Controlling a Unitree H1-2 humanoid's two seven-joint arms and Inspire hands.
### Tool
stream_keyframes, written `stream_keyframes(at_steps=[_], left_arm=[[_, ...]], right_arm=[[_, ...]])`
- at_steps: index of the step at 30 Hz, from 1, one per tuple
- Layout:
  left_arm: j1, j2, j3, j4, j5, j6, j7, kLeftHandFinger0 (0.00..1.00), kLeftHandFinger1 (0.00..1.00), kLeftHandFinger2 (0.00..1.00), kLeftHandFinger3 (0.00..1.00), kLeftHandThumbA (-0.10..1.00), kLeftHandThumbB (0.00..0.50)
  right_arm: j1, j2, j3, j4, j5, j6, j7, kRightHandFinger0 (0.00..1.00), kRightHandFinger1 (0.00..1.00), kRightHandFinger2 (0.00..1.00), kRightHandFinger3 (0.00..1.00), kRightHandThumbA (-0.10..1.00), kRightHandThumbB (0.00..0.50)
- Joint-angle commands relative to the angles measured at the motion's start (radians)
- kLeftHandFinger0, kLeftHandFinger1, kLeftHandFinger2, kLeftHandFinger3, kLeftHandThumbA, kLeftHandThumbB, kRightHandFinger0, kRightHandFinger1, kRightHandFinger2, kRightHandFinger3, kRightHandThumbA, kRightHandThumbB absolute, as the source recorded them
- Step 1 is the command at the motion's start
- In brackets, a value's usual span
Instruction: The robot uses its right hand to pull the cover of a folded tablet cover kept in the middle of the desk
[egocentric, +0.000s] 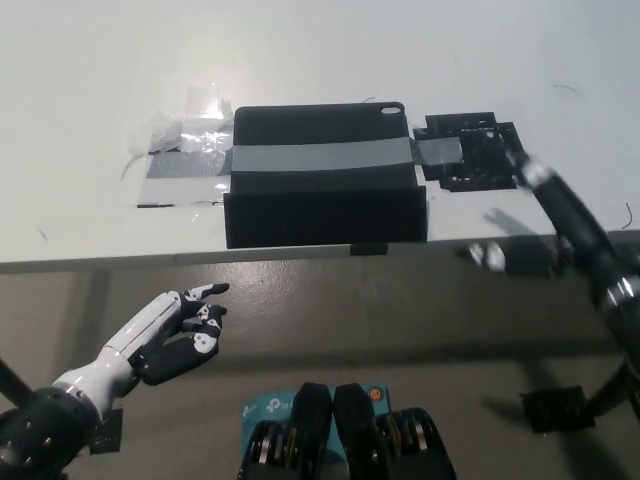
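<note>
The black folded tablet cover (320, 125) lies in the middle of the white desk (90, 80), with a grey tape band (320, 158) across it. Its front flap (325, 215) reaches the desk's near edge. My black right hand (472, 150) moves above the desk right beside the cover's right edge, over the end of the grey band. It is open, holding nothing. My black right arm (580, 225) runs in from the lower right. My white left hand (185, 325) hangs open below the desk's front edge at the lower left, holding nothing.
Shiny tape strips (180, 170) stick to the desk left of the cover. The desk's front edge (120, 262) crosses the picture below the cover. A small black piece (555, 408) lies on the grey floor at the lower right.
</note>
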Motion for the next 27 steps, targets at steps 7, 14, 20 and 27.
stream_keyframes(at_steps=[7,14,20,27], left_arm=[[-0.006,0.022,0.017,-0.028,0.021,0.019,-0.032,0.83,0.89,1.0,1.0,1.0,0.073],[-0.011,0.016,0.023,-0.023,0.023,0.019,-0.03,0.82,0.87,1.0,1.0,1.0,0.086],[-0.019,0.016,0.022,-0.029,0.029,0.019,-0.039,0.84,0.89,1.0,1.0,1.0,0.075],[-0.017,0.007,0.027,-0.039,0.027,0.019,-0.041,0.86,0.9,1.0,1.0,1.0,0.072]], right_arm=[[-0.315,0.075,0.145,0.035,-0.101,0.036,0.1,0.96,1.0,1.0,1.0,0.97,0.325],[-0.43,0.092,0.3,0.228,-0.175,0.003,0.177,1.0,1.0,1.0,1.0,1.0,0.488],[-0.509,0.107,0.388,0.503,-0.257,-0.051,0.161,1.0,1.0,1.0,1.0,1.0,0.5],[-0.588,0.12,0.354,0.762,-0.283,-0.126,0.086,1.0,1.0,1.0,1.0,1.0,0.483]])
